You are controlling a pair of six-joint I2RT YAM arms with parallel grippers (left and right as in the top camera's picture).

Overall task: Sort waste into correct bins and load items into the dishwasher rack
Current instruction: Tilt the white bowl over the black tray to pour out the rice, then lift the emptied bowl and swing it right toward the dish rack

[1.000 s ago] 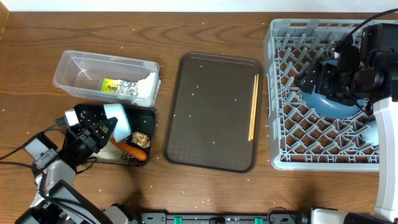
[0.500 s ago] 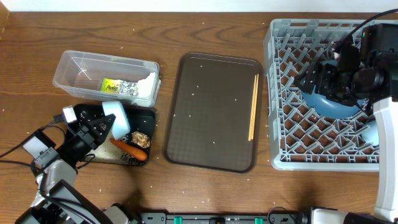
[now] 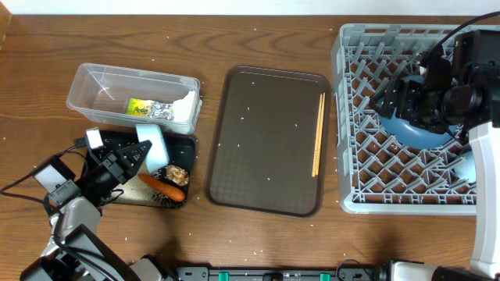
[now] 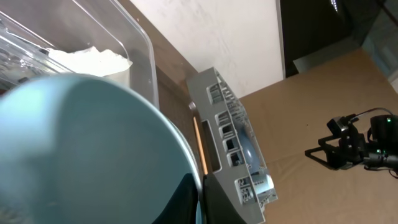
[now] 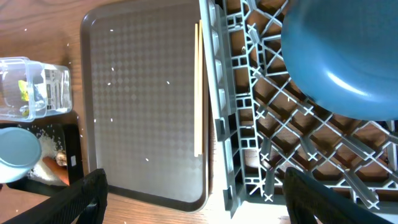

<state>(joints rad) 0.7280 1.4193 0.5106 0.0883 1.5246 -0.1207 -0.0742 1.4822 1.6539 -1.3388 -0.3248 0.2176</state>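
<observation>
Little is changing: left gripper point(image 3: 131, 158), clamping the white bowl point(image 3: 154, 144), is still tipping it over the black tray point(image 3: 186, 147); right gripper point(image 5: 202, 202) is waiting open, empty.

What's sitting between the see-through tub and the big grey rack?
The brown tray, with the chopsticks lying along its right edge. The overhead view shows it.

wooden table point(image 3: 258, 39), clear tub point(image 3: 94, 72), black tray point(image 3: 184, 151), brown serving tray point(image 3: 266, 148), grey rack point(image 3: 341, 117), scattered rice grains point(image 3: 153, 58)
</observation>
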